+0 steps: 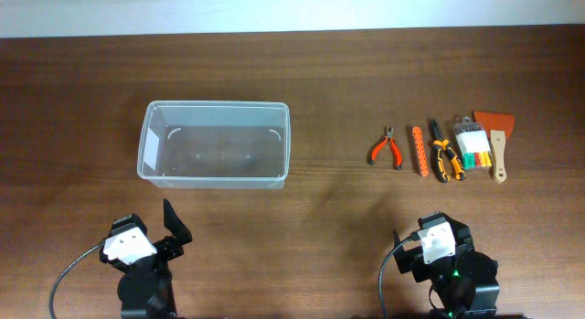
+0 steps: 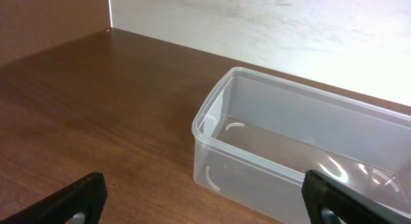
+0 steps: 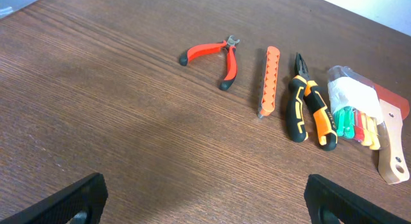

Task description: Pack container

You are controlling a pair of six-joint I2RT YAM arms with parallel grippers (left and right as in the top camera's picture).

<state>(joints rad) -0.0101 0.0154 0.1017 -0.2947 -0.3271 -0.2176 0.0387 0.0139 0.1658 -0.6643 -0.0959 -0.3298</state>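
Observation:
The clear plastic container (image 1: 213, 143) stands empty on the table's left half; it also shows in the left wrist view (image 2: 302, 153). To the right lie red-handled cutters (image 1: 388, 148), an orange strip tool (image 1: 420, 151), orange-and-black pliers (image 1: 444, 154), a bag of coloured bits (image 1: 472, 145) and a scraper with a wooden handle (image 1: 496, 141). The right wrist view shows the cutters (image 3: 215, 56), strip (image 3: 268, 81), pliers (image 3: 309, 103), bag (image 3: 352, 112) and scraper (image 3: 392, 137). My left gripper (image 2: 205, 201) is open and empty, in front of the container. My right gripper (image 3: 205, 201) is open and empty, near the table's front edge.
The wooden table (image 1: 329, 200) ends at a pale wall behind (image 1: 292, 10). Both arm bases sit at the front edge, left (image 1: 142, 264) and right (image 1: 448, 264).

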